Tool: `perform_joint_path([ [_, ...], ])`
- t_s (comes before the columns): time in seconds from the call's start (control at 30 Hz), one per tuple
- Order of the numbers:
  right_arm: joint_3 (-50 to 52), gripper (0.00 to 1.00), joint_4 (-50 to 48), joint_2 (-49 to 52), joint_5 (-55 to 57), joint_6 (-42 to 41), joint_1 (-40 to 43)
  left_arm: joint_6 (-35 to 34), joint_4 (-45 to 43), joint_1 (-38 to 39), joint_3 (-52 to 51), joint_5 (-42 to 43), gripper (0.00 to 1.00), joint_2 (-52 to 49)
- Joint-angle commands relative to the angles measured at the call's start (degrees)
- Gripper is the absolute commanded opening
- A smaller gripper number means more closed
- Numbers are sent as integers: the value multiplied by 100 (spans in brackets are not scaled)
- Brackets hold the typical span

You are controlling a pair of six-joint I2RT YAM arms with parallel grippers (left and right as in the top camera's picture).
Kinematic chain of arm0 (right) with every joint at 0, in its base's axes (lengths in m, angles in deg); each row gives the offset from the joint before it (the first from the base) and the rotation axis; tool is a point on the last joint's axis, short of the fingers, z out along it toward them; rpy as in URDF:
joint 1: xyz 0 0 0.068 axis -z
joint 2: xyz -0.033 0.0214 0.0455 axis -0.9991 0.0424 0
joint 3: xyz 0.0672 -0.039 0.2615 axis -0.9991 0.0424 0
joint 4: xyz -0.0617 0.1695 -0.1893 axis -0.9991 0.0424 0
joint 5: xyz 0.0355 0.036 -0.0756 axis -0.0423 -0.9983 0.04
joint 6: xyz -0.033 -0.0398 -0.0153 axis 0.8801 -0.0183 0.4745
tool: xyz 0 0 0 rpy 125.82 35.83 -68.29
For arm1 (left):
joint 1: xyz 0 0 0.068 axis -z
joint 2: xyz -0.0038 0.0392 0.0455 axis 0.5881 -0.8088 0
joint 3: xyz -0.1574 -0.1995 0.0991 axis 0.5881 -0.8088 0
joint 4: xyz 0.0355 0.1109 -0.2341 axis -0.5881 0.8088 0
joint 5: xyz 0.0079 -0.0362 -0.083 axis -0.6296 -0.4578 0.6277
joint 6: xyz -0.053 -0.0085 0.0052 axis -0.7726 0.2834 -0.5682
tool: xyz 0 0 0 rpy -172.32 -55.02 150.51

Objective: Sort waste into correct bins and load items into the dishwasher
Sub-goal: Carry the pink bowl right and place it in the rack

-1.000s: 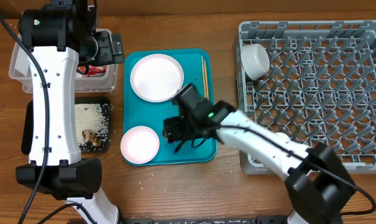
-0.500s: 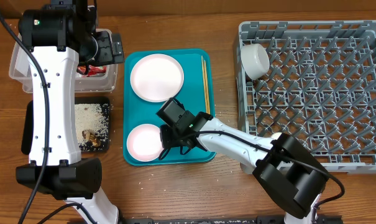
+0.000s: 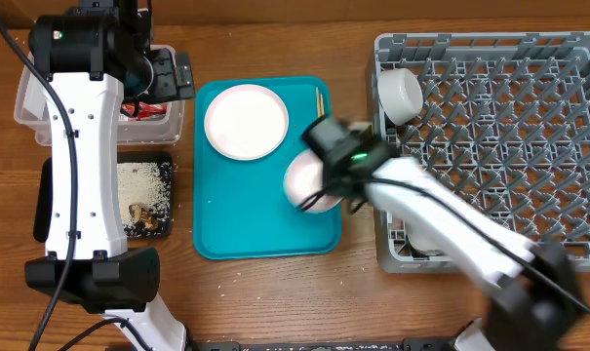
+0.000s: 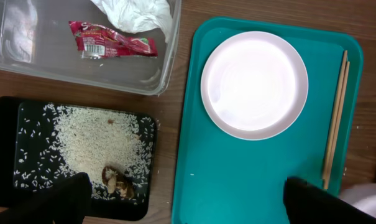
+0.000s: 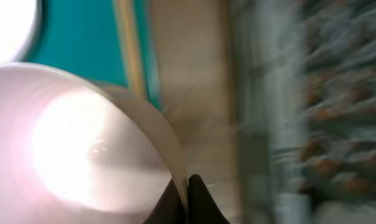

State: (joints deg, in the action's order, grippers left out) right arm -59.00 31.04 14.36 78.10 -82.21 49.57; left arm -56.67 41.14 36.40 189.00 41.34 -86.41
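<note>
The right tool is clenched on the thin rim of a small pinkish bowl. It holds the bowl over the right edge of the teal tray, close to the grey dish rack. The pinch is only on the edge, so I think it should go slowly, carry the bowl high over the rack's low wall, and set it between the pegs, away from the white cup in the far left corner.

Table: tub, tray, teal tray, rack
</note>
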Motion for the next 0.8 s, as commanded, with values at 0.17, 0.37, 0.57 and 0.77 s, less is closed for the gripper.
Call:
perform_joint_path([
  [0.17,-251,4,411,-1349,3943,542,737,-79,-9,0,59,-28,100,-39],
  [0.37,-234,4,413,-511,4979,2114,1088,-79,-9,0,59,-28,100,-39],
  [0.57,-232,4,450,518,5851,2343,1108,-79,-9,0,59,-28,100,-39],
  [0.77,-223,4,555,909,5917,2323,1110,-79,-9,0,61,-28,100,-39],
])
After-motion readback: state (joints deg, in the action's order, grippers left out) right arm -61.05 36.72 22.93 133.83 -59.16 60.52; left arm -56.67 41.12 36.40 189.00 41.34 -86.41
